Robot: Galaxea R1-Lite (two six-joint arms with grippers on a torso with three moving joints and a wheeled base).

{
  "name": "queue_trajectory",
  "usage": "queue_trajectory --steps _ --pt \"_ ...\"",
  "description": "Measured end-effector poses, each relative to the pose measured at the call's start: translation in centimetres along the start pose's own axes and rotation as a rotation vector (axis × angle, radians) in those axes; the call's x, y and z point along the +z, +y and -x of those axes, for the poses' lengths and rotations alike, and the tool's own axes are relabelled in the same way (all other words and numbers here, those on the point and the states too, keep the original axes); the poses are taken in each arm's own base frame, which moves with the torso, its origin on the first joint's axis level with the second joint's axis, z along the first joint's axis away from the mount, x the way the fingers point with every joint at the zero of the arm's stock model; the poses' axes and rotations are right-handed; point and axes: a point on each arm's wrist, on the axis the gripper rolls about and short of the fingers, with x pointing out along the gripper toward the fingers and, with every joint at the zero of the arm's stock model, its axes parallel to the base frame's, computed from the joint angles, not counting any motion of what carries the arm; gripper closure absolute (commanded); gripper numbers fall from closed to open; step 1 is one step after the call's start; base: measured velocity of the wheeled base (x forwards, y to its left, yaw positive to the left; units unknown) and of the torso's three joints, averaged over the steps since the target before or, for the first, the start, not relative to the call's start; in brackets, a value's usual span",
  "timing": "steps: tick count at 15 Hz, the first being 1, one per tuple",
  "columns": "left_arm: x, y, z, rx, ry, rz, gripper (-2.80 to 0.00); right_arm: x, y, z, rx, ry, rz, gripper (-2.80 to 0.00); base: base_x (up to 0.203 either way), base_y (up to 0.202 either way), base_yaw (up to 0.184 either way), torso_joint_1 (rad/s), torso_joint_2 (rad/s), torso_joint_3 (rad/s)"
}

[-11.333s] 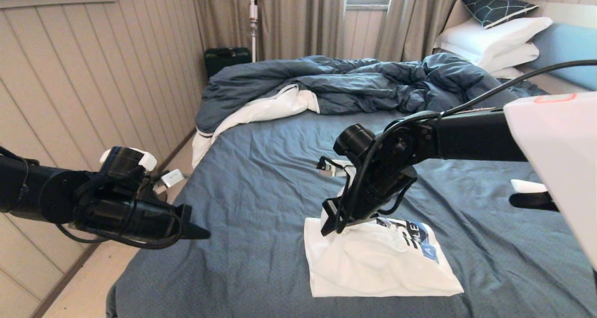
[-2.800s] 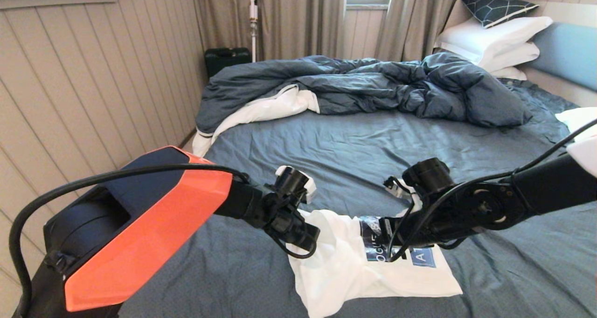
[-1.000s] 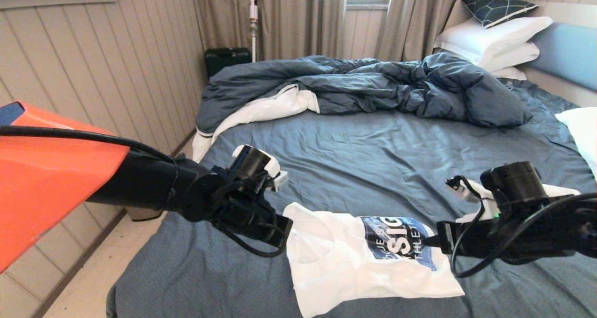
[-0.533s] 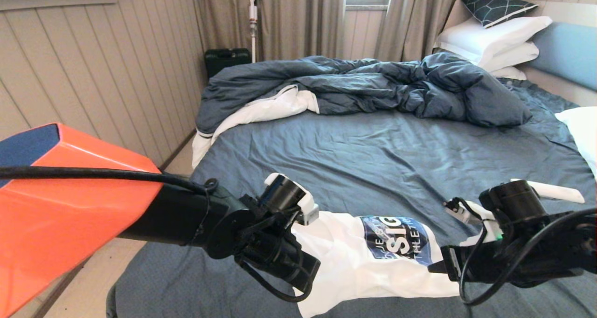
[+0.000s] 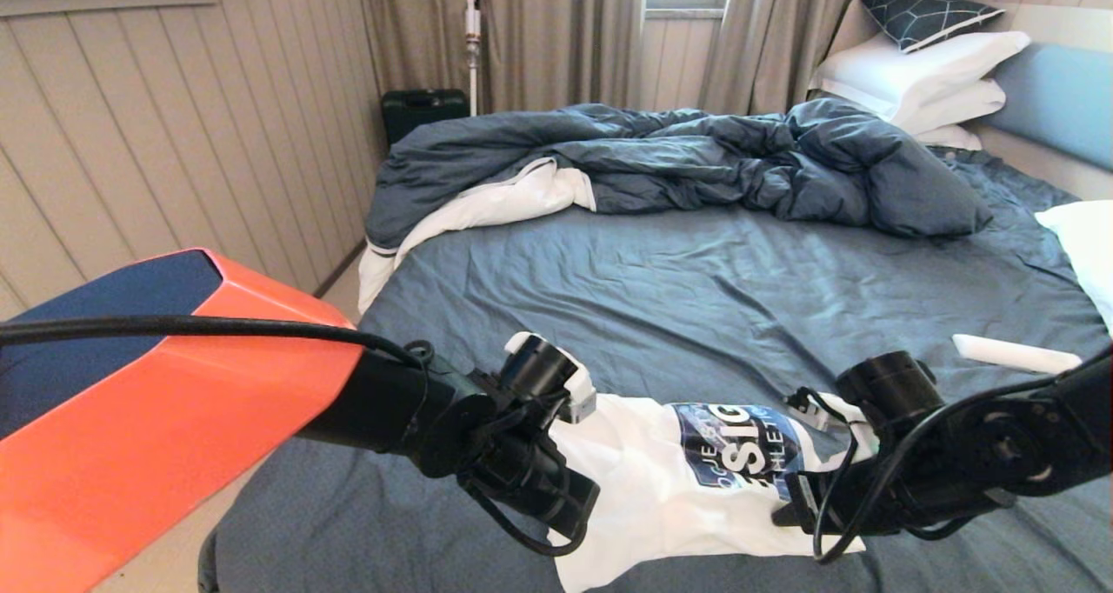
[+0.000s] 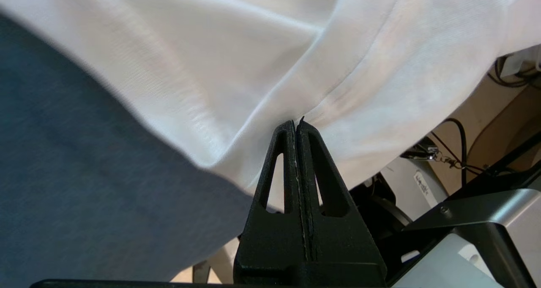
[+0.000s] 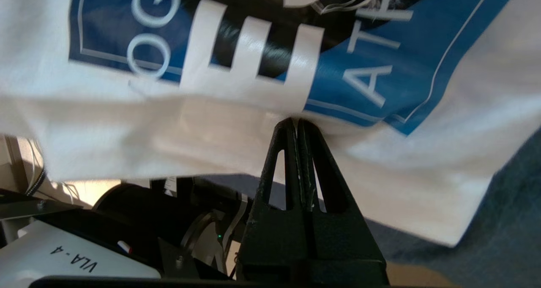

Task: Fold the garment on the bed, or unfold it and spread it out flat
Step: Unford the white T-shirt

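Observation:
The garment (image 5: 661, 497) is a white shirt with a blue and black printed panel (image 5: 739, 454). It is held between my two grippers over the near part of the bed (image 5: 696, 297), above the slate-blue sheet. My left gripper (image 5: 583, 523) is shut on a white fold at the shirt's left side; the left wrist view shows the tips (image 6: 296, 123) pinching the cloth (image 6: 253, 60). My right gripper (image 5: 783, 515) is shut on the shirt's right part, its tips (image 7: 296, 121) biting the cloth (image 7: 127, 123) just below the print.
A rumpled dark blue duvet (image 5: 696, 154) with white lining (image 5: 496, 202) fills the bed's far half. White pillows (image 5: 922, 67) and a patterned cushion (image 5: 926, 6) are stacked far right, with another pillow (image 5: 1083, 245) at the right edge. A panelled wall (image 5: 174, 141) runs along the left.
Over the last second both grippers have come closer together and nearer the bed's front edge, still holding the shirt. The cloth between them has slackened and bunched.

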Motion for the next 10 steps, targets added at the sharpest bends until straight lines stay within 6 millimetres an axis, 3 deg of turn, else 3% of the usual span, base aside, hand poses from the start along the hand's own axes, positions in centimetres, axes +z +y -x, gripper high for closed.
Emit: queue_trajectory --steps 6,10 --pt "0.6 0.5 -1.0 0.007 -0.003 -0.004 0.00 0.8 -2.3 -1.7 -0.056 -0.025 -0.038 0.00 0.000 0.000 0.000 0.000 0.00 0.000" --pt "0.9 3.0 -0.3 0.041 -0.016 0.006 0.00 0.8 -4.9 -1.1 -0.096 -0.042 -0.062 0.00 0.000 0.000 0.000 0.000 0.00 0.000"
